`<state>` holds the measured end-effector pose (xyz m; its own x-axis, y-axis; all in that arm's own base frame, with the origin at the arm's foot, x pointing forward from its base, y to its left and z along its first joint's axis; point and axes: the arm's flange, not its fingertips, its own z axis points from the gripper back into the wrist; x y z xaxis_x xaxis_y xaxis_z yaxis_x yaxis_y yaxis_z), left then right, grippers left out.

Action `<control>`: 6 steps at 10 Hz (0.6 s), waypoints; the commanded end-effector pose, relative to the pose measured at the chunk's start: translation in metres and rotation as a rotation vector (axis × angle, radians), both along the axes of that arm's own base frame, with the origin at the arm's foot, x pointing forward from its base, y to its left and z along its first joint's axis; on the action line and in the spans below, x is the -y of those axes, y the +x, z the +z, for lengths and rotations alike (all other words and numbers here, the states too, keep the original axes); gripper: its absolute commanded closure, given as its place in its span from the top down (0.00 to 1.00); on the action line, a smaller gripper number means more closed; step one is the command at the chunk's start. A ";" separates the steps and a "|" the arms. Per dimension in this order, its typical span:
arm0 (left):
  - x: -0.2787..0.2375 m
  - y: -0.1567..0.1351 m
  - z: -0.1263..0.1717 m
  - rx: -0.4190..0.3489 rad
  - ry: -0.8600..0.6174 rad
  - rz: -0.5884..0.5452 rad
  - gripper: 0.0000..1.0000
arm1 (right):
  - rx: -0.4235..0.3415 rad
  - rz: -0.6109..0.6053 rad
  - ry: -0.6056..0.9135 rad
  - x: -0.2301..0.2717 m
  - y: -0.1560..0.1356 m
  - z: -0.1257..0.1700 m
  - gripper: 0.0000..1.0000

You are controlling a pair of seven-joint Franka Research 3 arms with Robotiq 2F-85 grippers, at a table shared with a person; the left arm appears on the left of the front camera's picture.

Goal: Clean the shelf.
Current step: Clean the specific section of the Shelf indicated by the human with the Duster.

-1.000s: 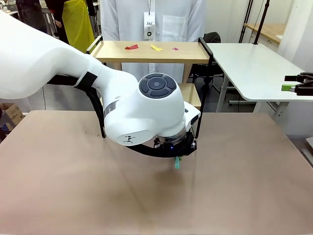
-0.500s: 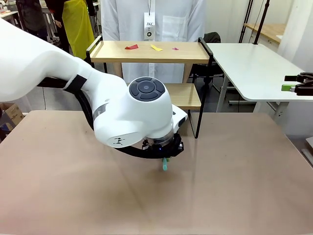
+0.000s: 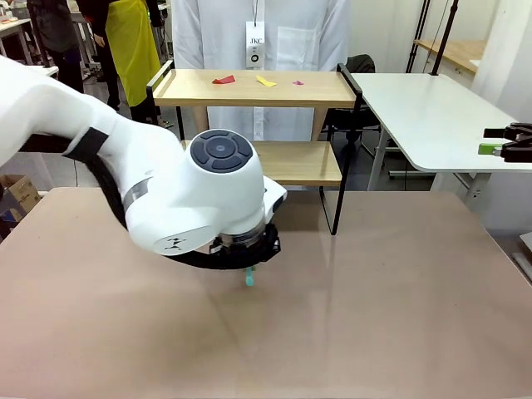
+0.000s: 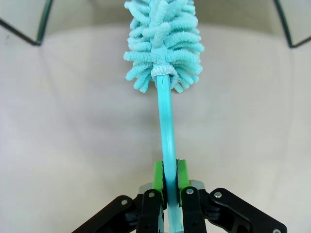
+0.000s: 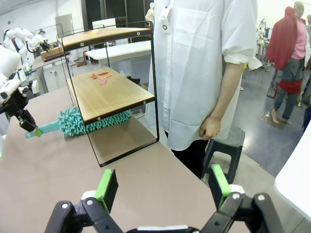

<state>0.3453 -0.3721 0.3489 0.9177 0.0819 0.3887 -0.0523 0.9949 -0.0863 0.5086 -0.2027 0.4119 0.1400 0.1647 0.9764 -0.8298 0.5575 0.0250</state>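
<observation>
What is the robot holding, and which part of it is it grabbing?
The left claw holds the fluffy teal duster by the bottom end of its thin handle, pinched between the green pads. The right claw is open and holds nothing.

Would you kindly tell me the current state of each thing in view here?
left tool: shut on the duster handle.
right tool: open, empty.
shelf: upright, paper scraps on both boards.
duster: held by its handle, head under the shelf's lower board.

two-tier shelf (image 3: 320,90) — light wood boards, black frame, upright, small scraps (image 3: 223,80) on both boards
</observation>
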 end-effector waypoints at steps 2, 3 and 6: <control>-0.045 -0.011 0.017 0.016 0.050 0.066 0.13 | 0.006 -0.007 -0.002 -0.001 0.001 0.003 1.00; -0.056 -0.012 0.019 0.017 0.071 0.092 0.13 | 0.006 -0.007 -0.002 -0.001 0.001 0.003 1.00; -0.087 -0.021 0.023 0.015 0.149 0.169 0.13 | 0.006 -0.007 -0.002 -0.001 0.001 0.003 1.00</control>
